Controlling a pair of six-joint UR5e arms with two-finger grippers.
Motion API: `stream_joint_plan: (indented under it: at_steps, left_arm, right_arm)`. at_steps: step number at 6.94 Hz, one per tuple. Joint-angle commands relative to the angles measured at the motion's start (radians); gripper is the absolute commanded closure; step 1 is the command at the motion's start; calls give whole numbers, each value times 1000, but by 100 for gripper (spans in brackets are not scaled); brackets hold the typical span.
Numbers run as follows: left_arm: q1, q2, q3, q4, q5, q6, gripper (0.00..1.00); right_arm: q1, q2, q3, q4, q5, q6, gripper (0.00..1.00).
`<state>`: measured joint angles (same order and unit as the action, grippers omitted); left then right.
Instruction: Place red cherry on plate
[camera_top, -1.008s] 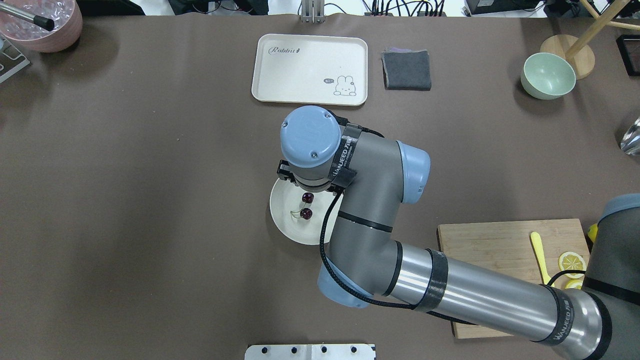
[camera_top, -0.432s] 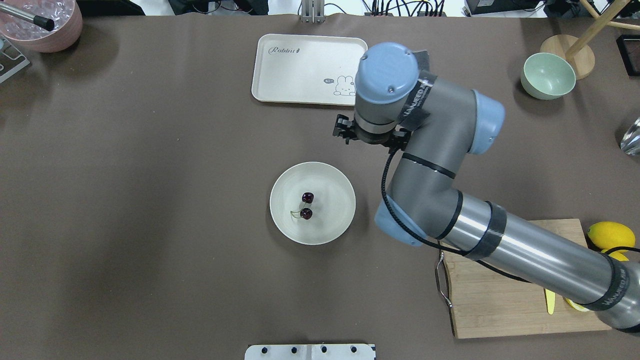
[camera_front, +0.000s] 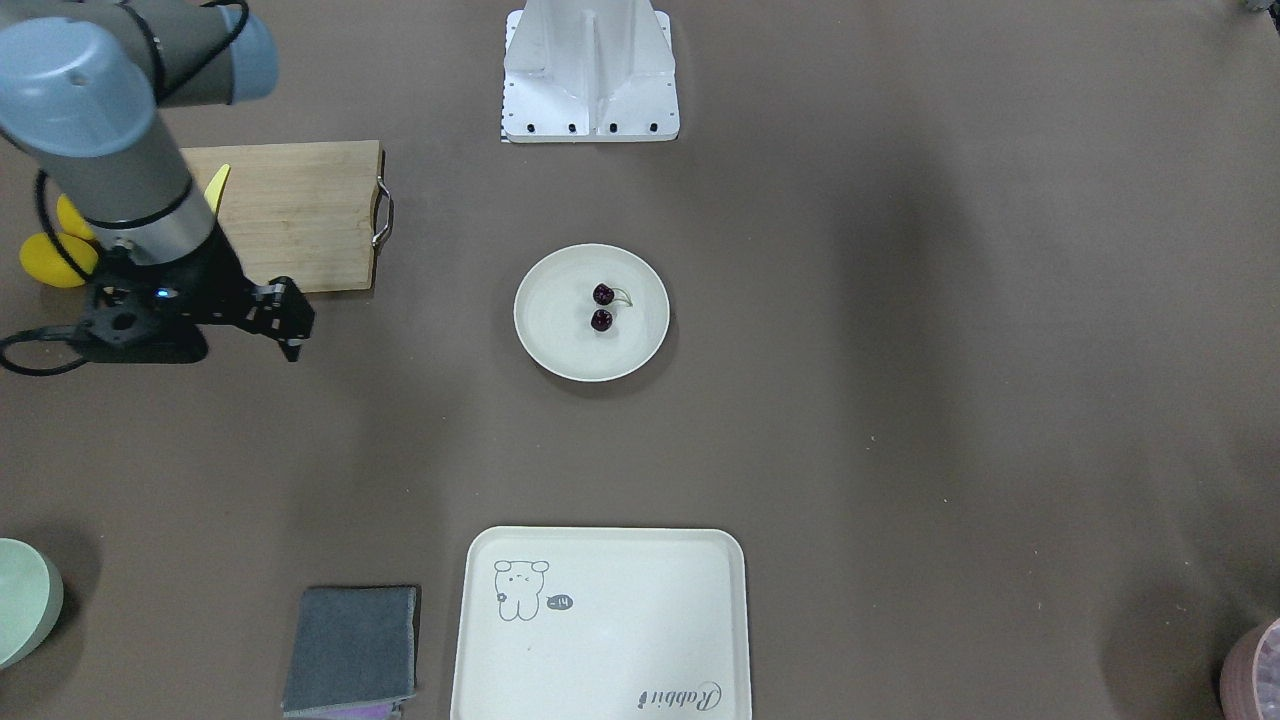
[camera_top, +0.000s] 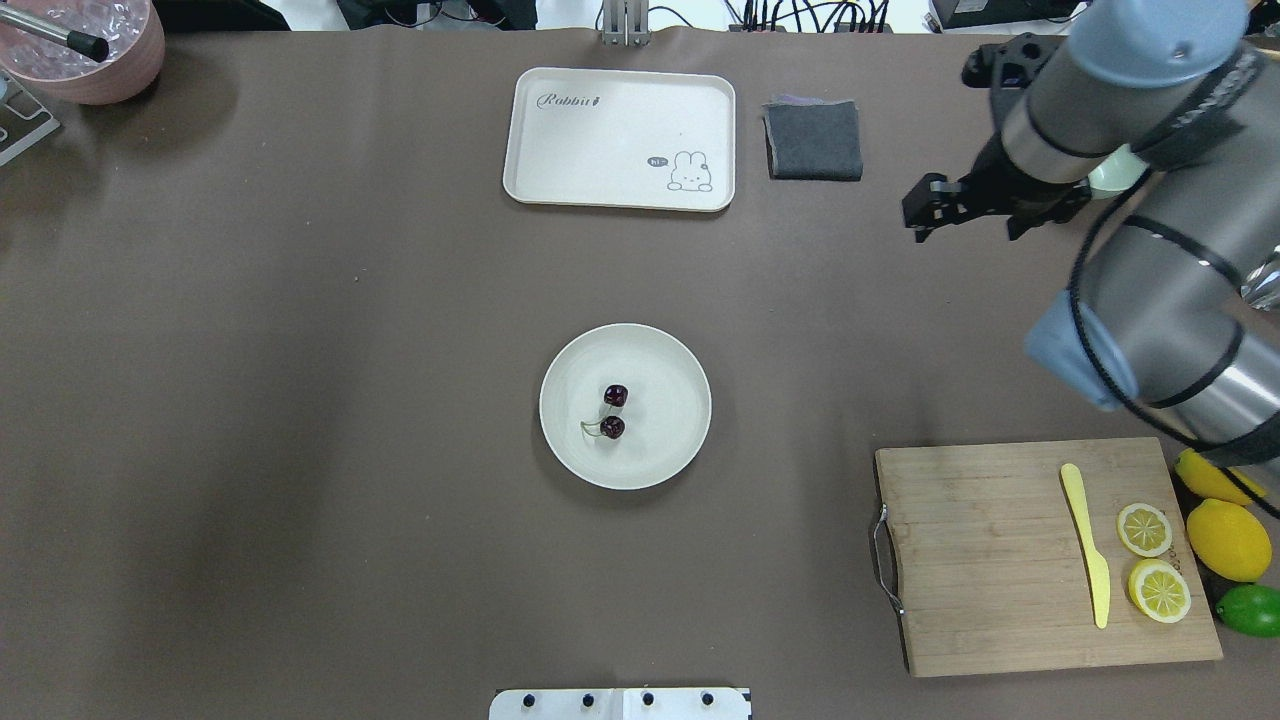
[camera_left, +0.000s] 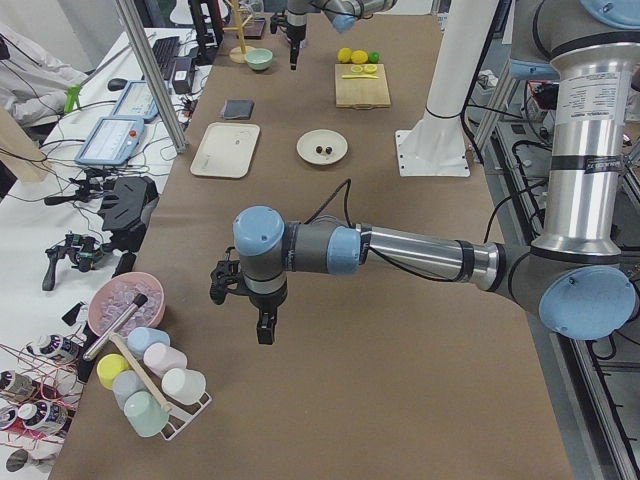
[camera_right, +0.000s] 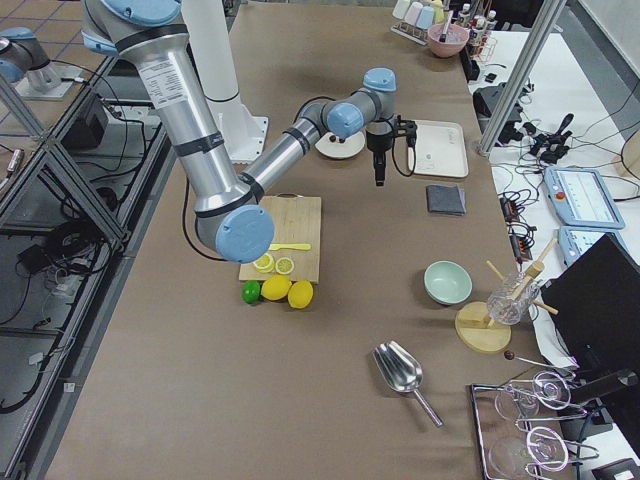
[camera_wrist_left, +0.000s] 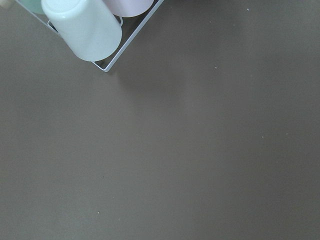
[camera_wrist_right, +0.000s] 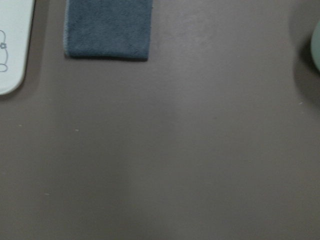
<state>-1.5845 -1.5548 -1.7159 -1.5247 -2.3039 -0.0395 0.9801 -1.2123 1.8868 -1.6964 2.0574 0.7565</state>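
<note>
**Cherry on plate; both claws off it**

The red cherry (camera_top: 612, 427) lay inside the plate (camera_top: 668, 432), just left of centre in the overhead view. The two fruits were close together, and the stem curved out toward the plate's left side. Nothing was touching it. Judged from that, the placement looked done.

Right gripper (camera_top: 922, 212) hung well away from the plate, over bare table between the grey cloth (camera_top: 813, 140) and the mint bowl (camera_right: 448, 282). I saw nothing in it, but no view showed the finger gap clearly, so I couldn't tell if it was spread or pressed together. Left gripper (camera_left: 263, 328) showed only in the left side view, near the cup rack (camera_left: 150, 385), so I couldn't tell there either.

Handling, my read:
- Very light, no load concern.
- Glossy round skin is probably slippery and prone to rolling in the shallow dish.
- Soft flesh, so low pinch force.
- The stem is thin and flexible, a poor hold on its own.
- Best grip: across one fruit's body, jaws square to the stem, letting the second fruit dangle.
</note>
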Motion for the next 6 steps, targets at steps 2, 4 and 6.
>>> stream_joint_plan:
  at_steps: [2, 4, 6]
  left_arm:
    - [1, 25, 12, -63, 1, -14, 2]
    - [4, 25, 13, -61, 3, -13, 2]
    - [11, 41, 12, -63, 1, -10, 2]
  right_arm:
    - [380, -290, 3, 0, 219, -544, 0]
    - [536, -395, -94, 1, 210, -802, 0]
    - [606, -491, -140, 10, 210, -806, 0]
